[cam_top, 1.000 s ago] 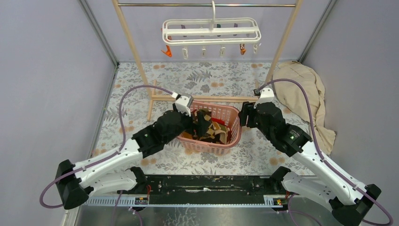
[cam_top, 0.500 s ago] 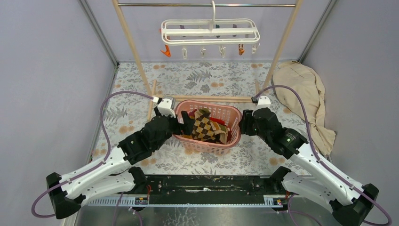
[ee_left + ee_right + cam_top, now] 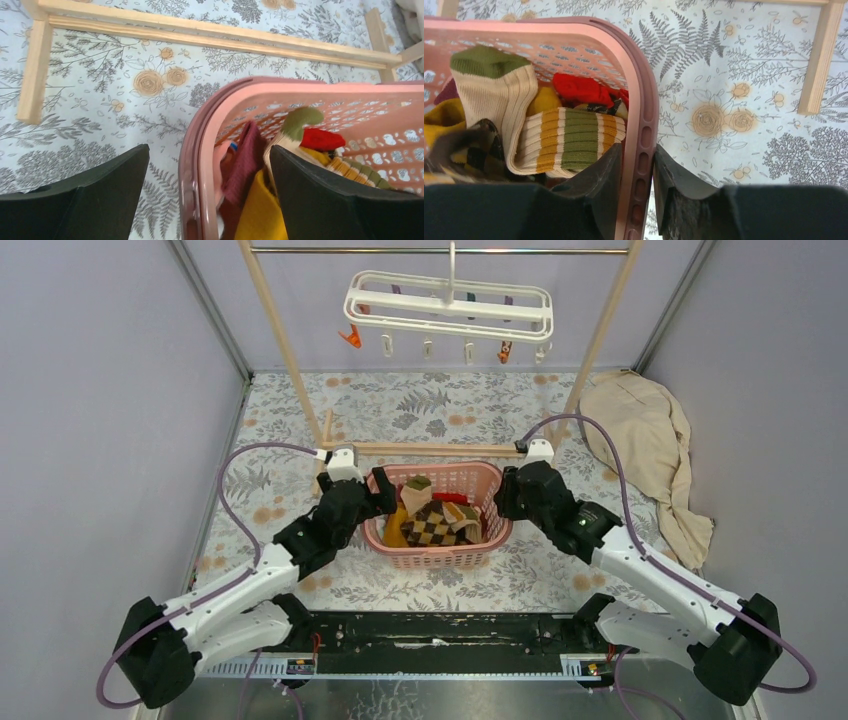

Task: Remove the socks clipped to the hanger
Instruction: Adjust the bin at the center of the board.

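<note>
Straddles the 9 o'clock rim of the pink basket [image 3: 435, 558] with the left fingers [image 3: 100, 190] spread wide, one inside beside the socks [image 3: 435, 525] and one outside above the flowered worktop [image 3: 420, 405]. Grips the 3 o'clock rim with the right fingers [image 3: 594, 195], set against both its faces. Has the socks heaped in that basket at the middle of the worktop, a brown argyle one on top, and the hanger [image 3: 447, 306] up at 12 o'clock, hooked on the metal rod of the wooden rack [image 3: 280, 332], tilted, clips dangling, well apart from both arms, with a beige cloth [image 3: 645, 430] at 2 o'clock.
</note>
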Robot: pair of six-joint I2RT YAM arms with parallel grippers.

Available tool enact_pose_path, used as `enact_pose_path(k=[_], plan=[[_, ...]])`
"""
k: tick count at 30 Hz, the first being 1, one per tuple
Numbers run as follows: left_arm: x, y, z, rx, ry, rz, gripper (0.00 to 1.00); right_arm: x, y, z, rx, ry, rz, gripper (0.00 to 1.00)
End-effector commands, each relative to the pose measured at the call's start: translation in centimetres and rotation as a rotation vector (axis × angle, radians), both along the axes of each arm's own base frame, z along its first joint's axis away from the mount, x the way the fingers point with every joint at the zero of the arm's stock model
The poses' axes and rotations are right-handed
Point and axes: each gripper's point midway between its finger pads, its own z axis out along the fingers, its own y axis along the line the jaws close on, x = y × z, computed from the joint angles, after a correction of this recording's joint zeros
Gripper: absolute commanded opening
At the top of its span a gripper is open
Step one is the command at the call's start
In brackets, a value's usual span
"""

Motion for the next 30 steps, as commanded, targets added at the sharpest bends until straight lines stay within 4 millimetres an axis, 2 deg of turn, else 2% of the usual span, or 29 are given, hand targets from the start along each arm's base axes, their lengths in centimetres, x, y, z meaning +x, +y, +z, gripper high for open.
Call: enact_pose_path(k=[1,7,16,17,19,21,26,27,29,30], plan=[[2.2,-0.7,0.0,-0.077,-0.032,-0.006,0.96,2.2,-0.7,0.9,-0.072,-0.073,-0.06,0.34],[3.8,-0.6,0.7,-0.087,-0.058,0.005,0.96,3.8,-1.0,0.9,-0.1,-0.121,-0.118,0.34],[6.2,-1.9,2.5,-0.071,-0.11,-0.015,0.95,5.4,-1.5,1.6,-0.079,-0.182,-0.212,0.33],[6.3,-1.9,2.6,-0.067,-0.113,-0.014,0.96,5.5,-1.3,1.7,-0.072,-0.182,-0.211,0.36],[6.4,-1.8,3.3,-0.06,-0.116,-0.011,0.98,5.4,-1.1,1.5,-0.074,-0.165,-0.197,0.51],[6.0,-1.5,4.1,-0.057,-0.118,-0.008,0.99,5.0,-1.3,1.6,-0.076,-0.162,-0.19,0.59],[4.4,-0.1,6.7,-0.088,-0.15,0.009,0.99,3.9,-1.6,4.0,-0.031,-0.2,-0.157,0.72],[4.1,0.1,7.1,-0.092,-0.153,0.009,0.99,3.7,-1.7,4.5,-0.027,-0.205,-0.147,0.78],[3.4,0.5,7.7,-0.094,-0.152,0.009,0.99,3.1,-1.9,5.5,-0.02,-0.224,-0.127,0.97],[3.1,0.7,8.1,-0.096,-0.152,0.003,0.99,2.9,-2.1,6.0,-0.015,-0.236,-0.12,0.99]])
